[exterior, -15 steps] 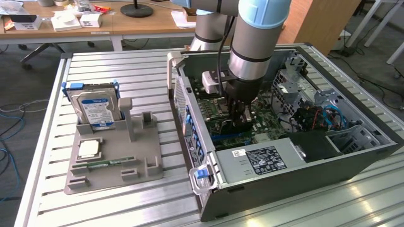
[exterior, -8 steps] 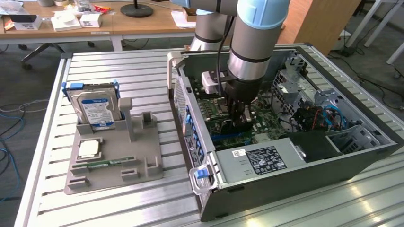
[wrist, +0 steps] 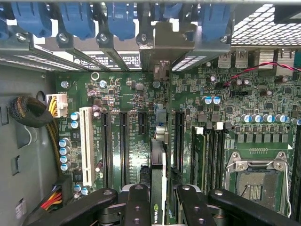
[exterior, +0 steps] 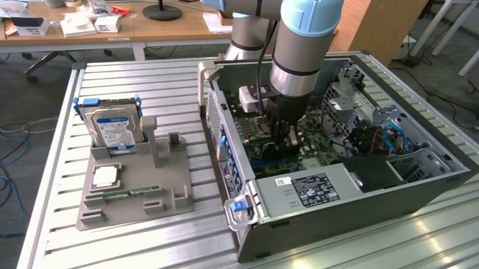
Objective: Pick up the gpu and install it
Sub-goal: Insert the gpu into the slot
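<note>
Where the fingers [wrist: 138, 207] clamp it, the gpu [wrist: 159, 160] appears edge-on, partly cropped.

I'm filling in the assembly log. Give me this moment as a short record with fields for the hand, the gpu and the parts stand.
hand: inside the open computer case, closed on the gpu
gpu: edge-on between the fingers, over the motherboard slots; whether it is seated cannot be told
parts stand: outside the case, at the exterior view's left; hard drive upright, memory stick lying flat
</note>
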Controlling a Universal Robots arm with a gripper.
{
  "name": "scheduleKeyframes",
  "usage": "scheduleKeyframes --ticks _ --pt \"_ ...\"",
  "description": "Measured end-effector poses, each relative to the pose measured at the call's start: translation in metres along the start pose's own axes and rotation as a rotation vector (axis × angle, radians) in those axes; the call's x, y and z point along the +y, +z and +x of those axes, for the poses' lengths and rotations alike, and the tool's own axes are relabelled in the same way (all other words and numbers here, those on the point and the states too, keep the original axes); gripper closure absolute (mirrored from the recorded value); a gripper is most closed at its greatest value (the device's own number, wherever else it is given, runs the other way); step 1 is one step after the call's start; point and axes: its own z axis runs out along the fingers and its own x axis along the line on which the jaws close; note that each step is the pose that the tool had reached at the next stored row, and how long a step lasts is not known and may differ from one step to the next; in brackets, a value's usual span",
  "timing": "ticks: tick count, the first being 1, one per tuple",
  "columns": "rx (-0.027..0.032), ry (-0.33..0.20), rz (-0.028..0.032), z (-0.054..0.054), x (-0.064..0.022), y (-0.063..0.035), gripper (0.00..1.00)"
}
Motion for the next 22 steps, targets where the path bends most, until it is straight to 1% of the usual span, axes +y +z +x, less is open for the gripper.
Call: scheduleKeyframes --ticks 2,3,5,8,12,22 --pt "-0.0002 0.000 0.0001 0.0000 0.0001 0.0001 0.74" --pt "-0.0012 0.000 0.0008 0.0000 0.0003 0.0001 0.74" --pt "-0.0052 0.000 0.0035 0.0000 0.0007 0.0000 0.74" --pt "-0.0083 -0.001 0.0076 0.0001 0.0016 0.0000 0.74" --pt "-0.0087 -0.002 0.0091 0.0003 0.0036 -0.0001 0.74" --pt "-0.0086 -0.002 0.0086 0.0010 0.0052 0.0005 0.74"
